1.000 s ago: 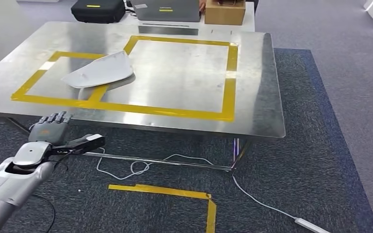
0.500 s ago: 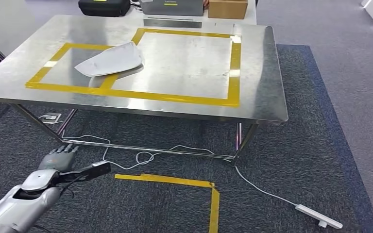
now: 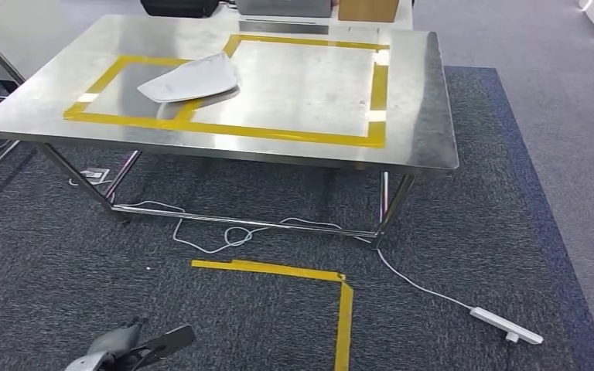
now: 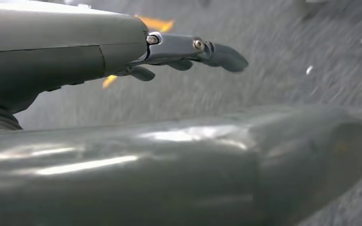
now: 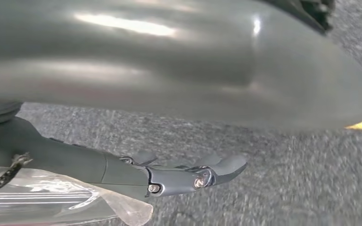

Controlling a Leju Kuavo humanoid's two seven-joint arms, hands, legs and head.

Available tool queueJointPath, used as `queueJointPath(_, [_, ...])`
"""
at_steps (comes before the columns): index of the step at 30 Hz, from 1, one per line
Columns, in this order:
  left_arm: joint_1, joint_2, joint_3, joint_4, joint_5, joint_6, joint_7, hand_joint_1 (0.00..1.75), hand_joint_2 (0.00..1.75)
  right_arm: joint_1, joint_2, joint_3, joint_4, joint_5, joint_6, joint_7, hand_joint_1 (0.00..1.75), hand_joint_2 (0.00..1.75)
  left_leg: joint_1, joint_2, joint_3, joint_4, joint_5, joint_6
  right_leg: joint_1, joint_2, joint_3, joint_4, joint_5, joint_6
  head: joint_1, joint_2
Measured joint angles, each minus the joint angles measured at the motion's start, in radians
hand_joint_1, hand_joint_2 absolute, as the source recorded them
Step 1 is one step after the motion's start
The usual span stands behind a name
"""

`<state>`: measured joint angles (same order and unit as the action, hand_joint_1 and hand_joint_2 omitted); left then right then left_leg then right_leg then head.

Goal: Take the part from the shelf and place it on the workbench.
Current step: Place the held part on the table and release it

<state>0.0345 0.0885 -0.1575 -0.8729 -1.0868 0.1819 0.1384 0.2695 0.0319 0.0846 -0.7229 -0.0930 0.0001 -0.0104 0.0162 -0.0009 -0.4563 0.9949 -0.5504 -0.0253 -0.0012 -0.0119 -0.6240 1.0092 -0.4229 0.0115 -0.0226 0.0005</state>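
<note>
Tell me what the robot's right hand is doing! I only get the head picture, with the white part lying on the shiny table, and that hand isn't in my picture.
Observer: In the right wrist view, the right hand holds nothing. Its fingers are stretched out and apart.
Operator: Is it touching something?
Observer: No. It hangs over the grey carpet, off the table.
Operator: And the left hand, did it grab anything?
Observer: No. The left wrist view shows its fingers stretched out with nothing in them.
</note>
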Motion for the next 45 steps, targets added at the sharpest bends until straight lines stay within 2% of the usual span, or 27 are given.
queueJointPath(2, [0.025,-0.021,0.022,0.028,0.015,0.005,0.008,0.0,0.0,0.012,0.01,-0.044,-0.02,0.027,0.013,0.011,0.0,0.0,-0.004,0.003,-0.009,-0.006,0.008,0.022,-0.004,0.0,-0.004,0.001,0.01,0.014,0.0,0.0])
queueJointPath(3, [0.039,-0.03,0.033,0.039,0.021,0.007,0.01,0.0,0.0,0.019,0.017,-0.067,-0.029,0.042,0.021,0.016,0.0,0.0,-0.004,0.005,-0.018,-0.006,0.017,0.033,-0.006,0.002,-0.009,0.01,-0.006,0.02,0.0,0.0])
queueJointPath(5, [0.063,-0.045,0.057,0.054,0.036,0.009,0.013,0.0,0.0,0.032,0.031,-0.111,-0.046,0.074,0.037,0.023,0.0,0.0,-0.003,0.01,-0.044,-0.008,0.04,0.051,-0.01,0.006,-0.032,0.077,-0.094,0.029,0.004,0.0])
queueJointPath(7, [0.082,-0.057,0.079,0.063,0.051,0.01,0.013,0.0,0.0,0.037,0.047,-0.15,-0.06,0.104,0.052,0.029,0.0,0.0,-0.006,0.01,-0.077,-0.007,0.066,0.057,-0.01,0.008,-0.057,0.202,-0.194,0.034,0.009,0.0])
queueJointPath(8, [0.091,-0.064,0.09,0.069,0.056,0.01,0.013,0.0,0.0,0.039,0.054,-0.169,-0.067,0.117,0.059,0.031,0.0,0.0,-0.008,0.01,-0.095,-0.006,0.08,0.057,-0.01,0.008,-0.058,0.255,-0.212,0.035,0.009,0.0])
queueJointPath(10, [0.107,-0.076,0.109,0.077,0.066,0.009,0.012,0.0,0.0,0.043,0.067,-0.207,-0.083,0.14,0.07,0.038,0.0,0.0,-0.011,0.011,-0.129,-0.004,0.106,0.055,-0.009,0.008,-0.018,0.276,-0.172,0.032,0.01,0.0])
queueJointPath(12, [0.123,-0.089,0.129,0.082,0.076,0.008,0.009,0.0,0.0,0.048,0.08,-0.243,-0.104,0.162,0.082,0.049,0.0,0.0,-0.013,0.01,-0.155,-0.003,0.131,0.05,-0.007,0.01,0.088,0.166,-0.121,0.021,0.009,0.0])
queueJointPath(14, [0.136,-0.102,0.15,0.083,0.084,0.005,0.007,0.0,0.0,0.052,0.096,-0.28,-0.132,0.188,0.095,0.06,0.0,0.0,-0.015,0.008,-0.169,-0.003,0.155,0.042,-0.003,0.013,0.209,-0.005,-0.138,0.01,0.009,0.0])
queueJointPath(16, [0.149,-0.114,0.171,0.083,0.089,0.002,0.003,0.0,0.0,0.058,0.115,-0.314,-0.158,0.209,0.107,0.07,0.0,0.0,-0.014,0.008,-0.174,-0.008,0.179,0.031,0.003,0.013,0.253,-0.088,-0.159,0.003,0.012,0.0])
queueJointPath(18, [0.165,-0.122,0.19,0.083,0.091,-0.002,0.001,0.0,0.0,0.069,0.133,-0.345,-0.177,0.224,0.115,0.079,0.0,0.0,-0.01,0.005,-0.179,-0.006,0.177,0.018,0.001,0.009,0.235,-0.089,-0.141,-0.01,0.013,0.0])
queueJointPath(19, [0.174,-0.126,0.198,0.083,0.092,-0.004,0.0,0.0,0.0,0.074,0.142,-0.358,-0.186,0.231,0.119,0.083,0.0,0.0,-0.008,0.003,-0.185,0.012,0.144,0.012,0.0,0.006,0.223,-0.089,-0.129,-0.018,0.011,0.0])
queueJointPath(22, [0.19,-0.138,0.217,0.082,0.092,-0.004,-0.005,0.0,0.0,0.087,0.16,-0.394,-0.211,0.252,0.131,0.09,0.0,0.0,-0.006,0.0,-0.207,0.173,-0.024,-0.001,0.001,-0.002,0.176,-0.082,-0.093,-0.033,0.005,0.0])
queueJointPath(23, [0.192,-0.141,0.223,0.082,0.092,-0.002,-0.007,0.0,0.0,0.089,0.165,-0.406,-0.218,0.26,0.136,0.091,0.0,0.0,-0.006,0.001,-0.21,0.236,-0.05,-0.004,0.001,-0.004,0.156,-0.076,-0.081,-0.032,0.004,0.0])
queueJointPath(24, [0.192,-0.144,0.229,0.081,0.092,0.0,-0.01,0.0,0.0,0.09,0.171,-0.417,-0.224,0.269,0.142,0.092,0.0,0.0,-0.005,0.001,-0.204,0.279,-0.044,-0.006,0.002,-0.006,0.134,-0.069,-0.07,-0.032,0.004,0.0])
queueJointPath(25, [0.193,-0.147,0.236,0.079,0.092,0.002,-0.013,0.0,0.0,0.091,0.176,-0.428,-0.23,0.278,0.148,0.093,0.0,0.0,-0.005,0.001,-0.187,0.296,-0.018,-0.006,0.002,-0.008,0.114,-0.06,-0.06,-0.03,0.004,0.0])
queueJointPath(27, [0.194,-0.152,0.246,0.072,0.092,0.004,-0.017,0.0,0.0,0.091,0.186,-0.448,-0.241,0.292,0.157,0.094,0.0,0.0,-0.006,0.0,-0.109,0.23,0.04,-0.002,0.002,-0.009,0.074,-0.037,-0.041,-0.025,0.004,0.0])
queueJointPath(29, [0.194,-0.157,0.256,0.06,0.091,0.003,-0.016,0.0,0.0,0.092,0.195,-0.464,-0.251,0.307,0.167,0.094,0.0,0.0,-0.008,0.0,0.007,0.072,0.019,0.009,0.006,-0.009,0.045,-0.014,-0.027,-0.016,0.003,0.0])
queueJointPath(31, [0.198,-0.17,0.267,0.038,0.083,-0.001,-0.004,0.0,0.0,0.091,0.203,-0.486,-0.26,0.329,0.182,0.093,0.0,0.0,-0.012,0.0,0.065,-0.028,-0.021,0.021,0.007,-0.01,0.029,-0.005,-0.01,-0.005,0.003,0.0])
queueJointPath(33, [0.209,-0.187,0.279,0.013,0.072,-0.009,0.013,0.0,0.0,0.092,0.21,-0.514,-0.266,0.349,0.197,0.092,0.0,0.0,-0.013,0.004,0.053,-0.04,-0.012,0.036,0.004,-0.007,0.021,-0.004,-0.001,0.008,0.003,0.0])
queueJointPath(34, [0.214,-0.193,0.284,0.002,0.069,-0.013,0.019,0.0,0.0,0.093,0.212,-0.527,-0.269,0.355,0.203,0.091,0.0,0.0,-0.012,0.007,0.043,-0.041,-0.002,0.044,0.002,-0.003,0.013,0.008,-0.019,0.014,0.004,0.0])
queueJointPath(37, [0.224,-0.21,0.293,-0.025,0.067,-0.017,0.024,0.0,0.0,0.095,0.219,-0.553,-0.271,0.367,0.211,0.09,0.0,0.0,-0.01,0.011,0.003,-0.042,0.03,0.058,-0.003,0.007,-0.029,0.148,-0.158,0.031,0.008,0.0])
queueJointPath(38, [0.227,-0.215,0.297,-0.034,0.067,-0.018,0.026,0.0,0.0,0.094,0.221,-0.561,-0.272,0.374,0.215,0.089,0.0,0.0,-0.01,0.012,-0.012,-0.041,0.041,0.058,-0.003,0.008,-0.041,0.212,-0.186,0.034,0.008,0.0])
queueJointPath(39, [0.229,-0.219,0.302,-0.041,0.066,-0.02,0.029,0.0,0.0,0.093,0.224,-0.569,-0.272,0.383,0.221,0.087,0.0,0.0,-0.01,0.013,-0.027,-0.04,0.052,0.056,-0.003,0.008,-0.044,0.258,-0.186,0.036,0.009,0.0])
queueJointPath(41, [0.234,-0.227,0.313,-0.053,0.063,-0.024,0.035,0.0,0.0,0.09,0.229,-0.59,-0.272,0.409,0.236,0.083,0.0,0.0,-0.01,0.015,-0.053,-0.036,0.071,0.052,-0.005,0.008,-0.008,0.263,-0.127,0.036,0.009,0.0])
queueJointPath(42, [0.236,-0.231,0.319,-0.057,0.06,-0.024,0.036,0.0,0.0,0.088,0.231,-0.601,-0.272,0.42,0.243,0.081,0.0,0.0,-0.01,0.015,-0.063,-0.034,0.078,0.048,-0.006,0.008,0.038,0.21,-0.097,0.035,0.009,0.0])
queueJointPath(43, [0.238,-0.236,0.323,-0.06,0.058,-0.024,0.037,0.0,0.0,0.085,0.234,-0.612,-0.272,0.43,0.249,0.079,0.0,0.0,-0.011,0.015,-0.07,-0.032,0.084,0.044,-0.007,0.008,0.096,0.132,-0.087,0.032,0.009,0.0])
queueJointPath(45, [0.24,-0.244,0.33,-0.067,0.055,-0.023,0.037,0.0,0.0,0.078,0.24,-0.628,-0.275,0.442,0.257,0.076,0.0,0.0,-0.015,0.014,-0.078,-0.028,0.095,0.034,-0.006,0.009,0.195,-0.019,-0.112,0.024,0.009,0.0])
